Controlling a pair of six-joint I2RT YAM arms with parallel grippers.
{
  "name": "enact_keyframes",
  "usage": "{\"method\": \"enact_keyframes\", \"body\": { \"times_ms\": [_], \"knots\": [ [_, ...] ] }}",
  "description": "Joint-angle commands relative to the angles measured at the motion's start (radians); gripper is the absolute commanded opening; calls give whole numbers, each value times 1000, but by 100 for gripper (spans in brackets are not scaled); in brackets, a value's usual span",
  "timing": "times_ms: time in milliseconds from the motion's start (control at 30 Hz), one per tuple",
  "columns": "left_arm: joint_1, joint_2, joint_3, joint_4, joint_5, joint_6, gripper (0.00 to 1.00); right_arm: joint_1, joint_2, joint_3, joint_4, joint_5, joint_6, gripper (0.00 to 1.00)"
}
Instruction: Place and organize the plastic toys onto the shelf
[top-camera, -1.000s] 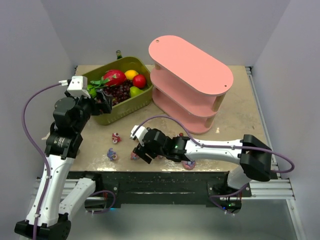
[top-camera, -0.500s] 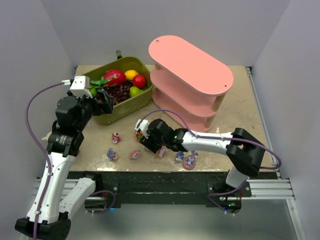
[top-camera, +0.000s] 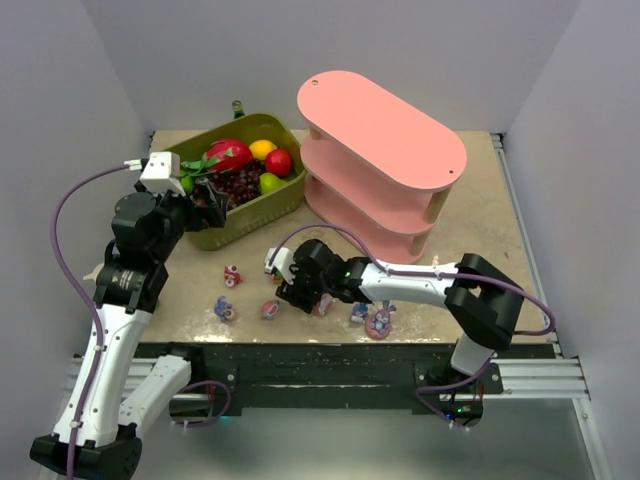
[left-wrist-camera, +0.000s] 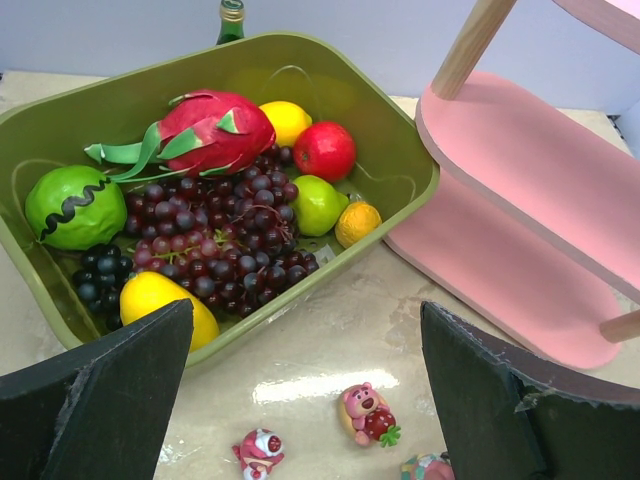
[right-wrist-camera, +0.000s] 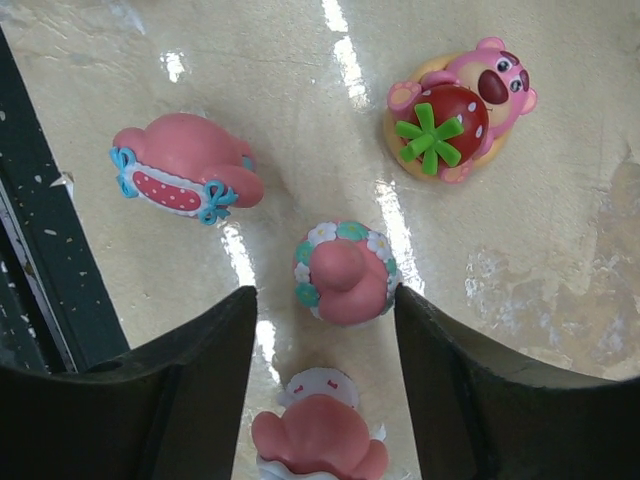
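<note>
mostly pink, glossy plastic toys (right-wrist-camera: 343, 272), one a strawberry-hugging bear (right-wrist-camera: 497, 82)

I count one three-tier shelf (top-camera: 380, 125), one green basket (top-camera: 262, 210) left of it, and at least six plastic toys (top-camera: 224, 310) before it.

An olive-green basket (left-wrist-camera: 395, 150) sits on the glossy beige table (left-wrist-camera: 320, 345), heaped with plastic fruit: a pink dragon fruit (left-wrist-camera: 212, 130) lies over dark grapes (left-wrist-camera: 225, 240), with a lemon (left-wrist-camera: 288, 120), a red round fruit (left-wrist-camera: 324, 150) and a lime (left-wrist-camera: 318, 203) beside it, and a small orange (left-wrist-camera: 357, 223) in the corner. A green bottle (left-wrist-camera: 231, 20) stands just behind the basket.
</note>
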Motion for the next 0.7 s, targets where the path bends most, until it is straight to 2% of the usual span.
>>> {"method": "enact_keyframes", "body": {
  "times_ms": [0,133,233,333,367,467,667],
  "knots": [
    [5,-1,-12,29,15,29,99,-6,36,52,22,0,-45,61],
    [5,3,-11,29,21,29,100,-10,69,75,16,9,-47,61],
    [5,3,-12,27,21,29,100,-13,72,75,33,17,-39,55],
    [5,3,-14,27,21,31,99,-15,65,69,44,31,-22,33],
    [5,3,-14,27,23,31,99,-13,51,63,50,40,-8,17],
    [5,2,-19,27,21,31,99,-15,19,36,73,66,13,3],
    [5,3,-25,31,32,28,99,-15,-52,72,4,155,111,0]
  ]
}}
